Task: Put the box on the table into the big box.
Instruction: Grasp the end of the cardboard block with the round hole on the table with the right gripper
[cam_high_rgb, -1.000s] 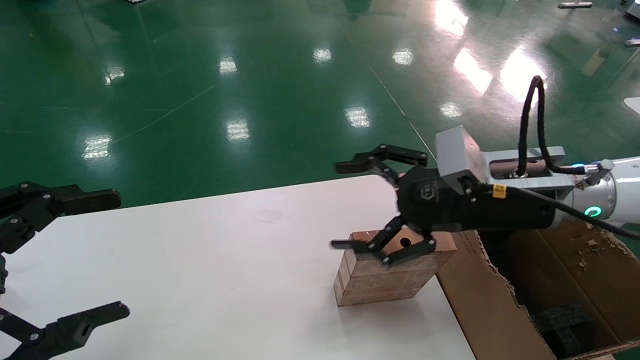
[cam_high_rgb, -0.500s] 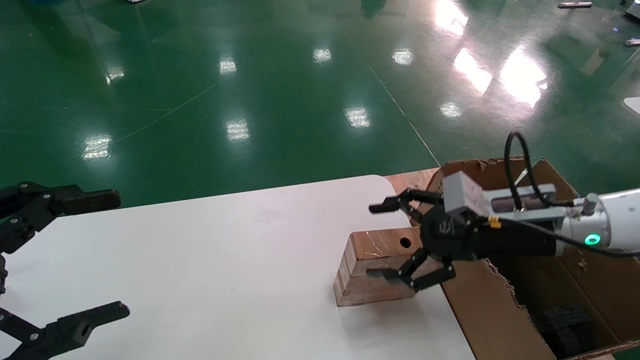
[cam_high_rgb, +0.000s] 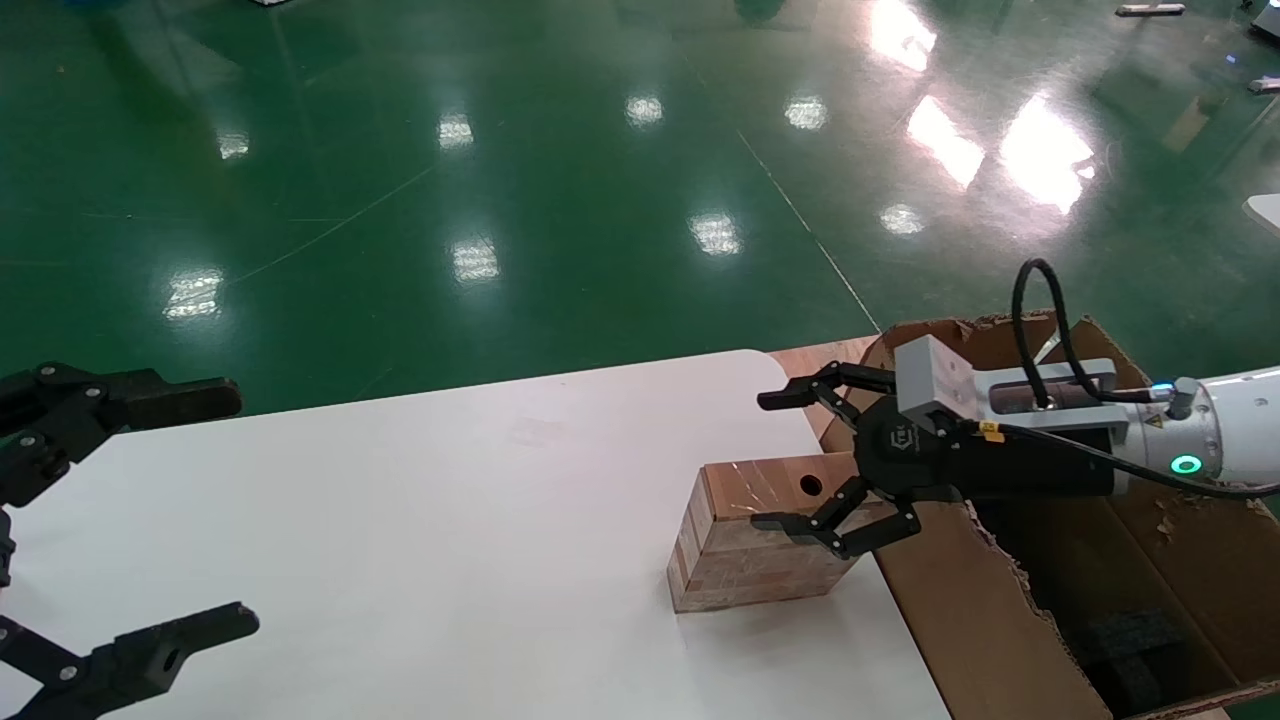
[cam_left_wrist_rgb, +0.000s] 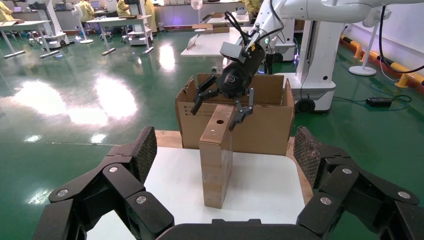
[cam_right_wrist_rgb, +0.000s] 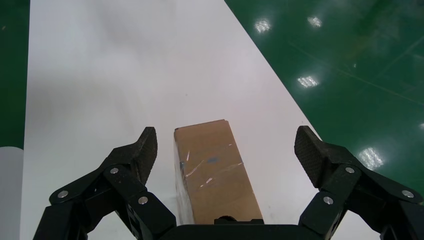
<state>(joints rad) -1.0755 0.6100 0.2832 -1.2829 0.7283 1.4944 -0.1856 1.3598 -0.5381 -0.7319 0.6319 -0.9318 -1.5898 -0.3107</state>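
The small light-brown box (cam_high_rgb: 740, 570) stands on the white table (cam_high_rgb: 450, 520) near its right edge, hole in its top face, striped side toward me. My right gripper (cam_high_rgb: 768, 461) is open and hovers over the box's end nearest the big box (cam_high_rgb: 1000, 610). Its fingers are spread wide on either side of the small box, not touching it. In the right wrist view the box (cam_right_wrist_rgb: 215, 170) lies between the open fingers of the right gripper (cam_right_wrist_rgb: 227, 145). My left gripper (cam_high_rgb: 232, 510) is open and empty at the table's left end. The left wrist view shows the box (cam_left_wrist_rgb: 216, 165) and the right gripper (cam_left_wrist_rgb: 214, 117) beyond.
The big torn carton stands off the table's right edge, open at the top, with black foam (cam_high_rgb: 1130, 640) inside. It also shows in the left wrist view (cam_left_wrist_rgb: 265, 125). A wooden surface (cam_high_rgb: 820, 360) lies under the table's far right corner. Green floor lies beyond.
My right gripper has dropped lower and drawn back toward the big carton, still open. The small box and the left arm have not moved.
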